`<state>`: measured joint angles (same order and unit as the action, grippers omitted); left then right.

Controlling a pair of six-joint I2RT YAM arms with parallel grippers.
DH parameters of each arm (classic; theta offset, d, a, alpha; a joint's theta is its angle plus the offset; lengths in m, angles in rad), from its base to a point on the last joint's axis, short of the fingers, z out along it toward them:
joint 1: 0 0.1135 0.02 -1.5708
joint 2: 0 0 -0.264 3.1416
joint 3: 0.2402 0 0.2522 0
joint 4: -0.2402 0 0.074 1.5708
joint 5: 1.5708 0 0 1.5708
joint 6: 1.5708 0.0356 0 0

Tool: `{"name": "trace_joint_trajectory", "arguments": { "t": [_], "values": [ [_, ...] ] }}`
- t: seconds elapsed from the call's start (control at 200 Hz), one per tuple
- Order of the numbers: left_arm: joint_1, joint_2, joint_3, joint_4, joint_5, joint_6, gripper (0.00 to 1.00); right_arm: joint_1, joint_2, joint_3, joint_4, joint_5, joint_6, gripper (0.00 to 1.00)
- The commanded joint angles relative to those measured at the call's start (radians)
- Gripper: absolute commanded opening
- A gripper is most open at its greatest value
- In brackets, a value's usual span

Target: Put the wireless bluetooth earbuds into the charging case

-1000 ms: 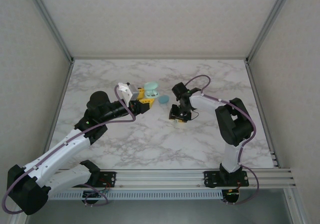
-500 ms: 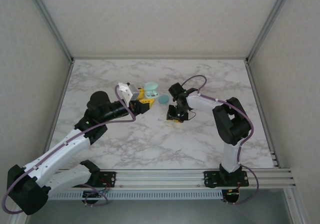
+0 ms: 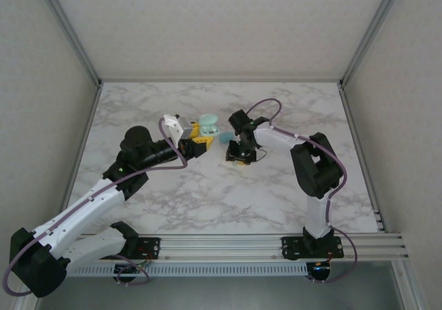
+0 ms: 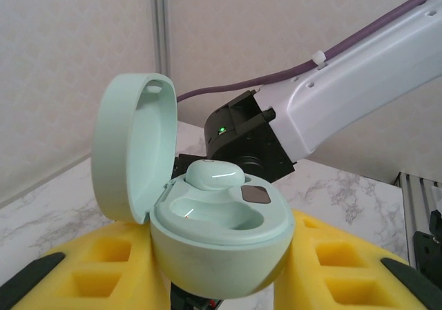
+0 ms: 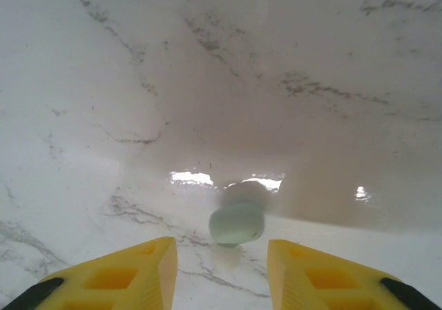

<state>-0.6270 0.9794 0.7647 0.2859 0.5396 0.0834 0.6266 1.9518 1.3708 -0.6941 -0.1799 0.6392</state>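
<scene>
Right gripper (image 3: 236, 154) has slid left across the table (image 3: 138, 110) since a second ago, toward mid-table and toward the left arm. It now sits just beside the loose bud (image 3: 225, 139). Right arm's elbow has swung in with it. Left arm unchanged over the same span: same pose, same hold. Loose bud has not moved.

Left gripper (image 3: 198, 139): clamped on the case (image 4: 228, 237), yellow fingers (image 4: 90, 275) pressing its base from both sides. Lid (image 4: 128, 148) hinged up on the left, standing near upright, hollow side facing the base. Seated bud (image 4: 215, 174) rests in the far well of the base, pale mint, glossy. Dark patch (image 4: 257, 195), small and square, just beside it on the case's top face. Right arm's white link and black wrist close behind the case.

Right wrist view: jaws apart, nothing between them. Loose bud (image 5: 237, 224) lies on the marble just ahead of the yellow tips, roughly in line with the gap, touching neither. It is slightly blurred, so its shape is hard to make out. Glare patches on the table right behind it.
</scene>
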Motion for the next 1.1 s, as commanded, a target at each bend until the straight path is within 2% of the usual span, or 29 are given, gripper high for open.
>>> {"name": "trace_joint_trajectory", "arguments": {
  "t": [0.0,0.095,0.27,0.666,1.096],
  "values": [
    [-0.008,-0.019,0.008,0.009,-0.007,0.009,0.20,0.008,0.028,0.048,-0.064,0.052,-0.022,0.42],
    [-0.008,-0.021,0.009,0.009,-0.009,0.011,0.20,0.013,0.050,0.086,-0.104,0.093,-0.052,0.42],
    [-0.008,-0.027,0.006,0.001,-0.018,0.016,0.20,0.018,0.094,0.139,-0.152,0.091,-0.049,0.42],
    [-0.008,-0.035,0.004,-0.010,-0.024,0.025,0.20,0.031,0.052,0.068,-0.104,0.068,0.052,0.47],
    [-0.008,-0.028,0.007,-0.005,-0.020,0.017,0.20,0.052,0.061,0.053,-0.051,0.031,0.071,0.42]
  ]
}}
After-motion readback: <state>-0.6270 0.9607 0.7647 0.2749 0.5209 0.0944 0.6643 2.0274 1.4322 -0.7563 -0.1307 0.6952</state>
